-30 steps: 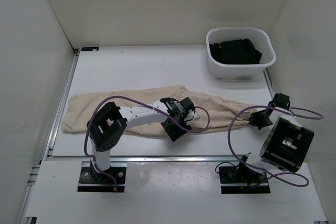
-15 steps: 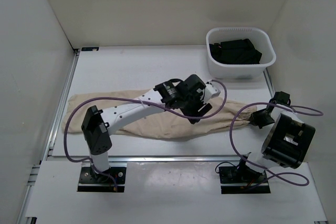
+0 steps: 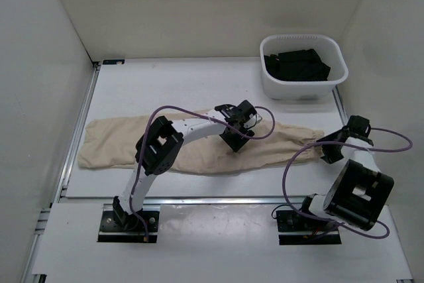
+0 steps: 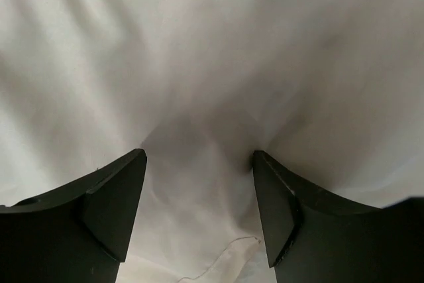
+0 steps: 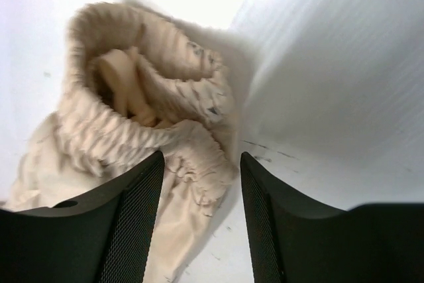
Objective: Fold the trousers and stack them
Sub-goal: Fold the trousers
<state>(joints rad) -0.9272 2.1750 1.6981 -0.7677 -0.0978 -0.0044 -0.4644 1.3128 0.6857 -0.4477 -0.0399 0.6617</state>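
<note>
The beige trousers (image 3: 132, 142) lie stretched flat across the table from left to right. Their gathered waistband (image 3: 317, 138) is at the right end. My left gripper (image 3: 236, 137) is low over the middle of the trousers, open, with smooth cloth (image 4: 212, 64) under and between its black fingers (image 4: 112, 210) and nothing pinched. My right gripper (image 3: 332, 150) is at the waistband end, also open. In the right wrist view the crumpled elastic waistband (image 5: 132, 130) lies loose on the table, partly between the mesh-padded fingers (image 5: 132, 223), which do not clamp it.
A white bin (image 3: 331, 84) holding black folded garments (image 3: 295, 64) stands at the back right. White walls enclose the table on the left, back and right. A metal rail (image 3: 199, 199) runs along the near edge by the arm bases.
The right gripper opened and let go of the waistband, which now lies in about the same place. The left arm moved from the trousers' near edge to their middle, its jaws spreading a little wider.
</note>
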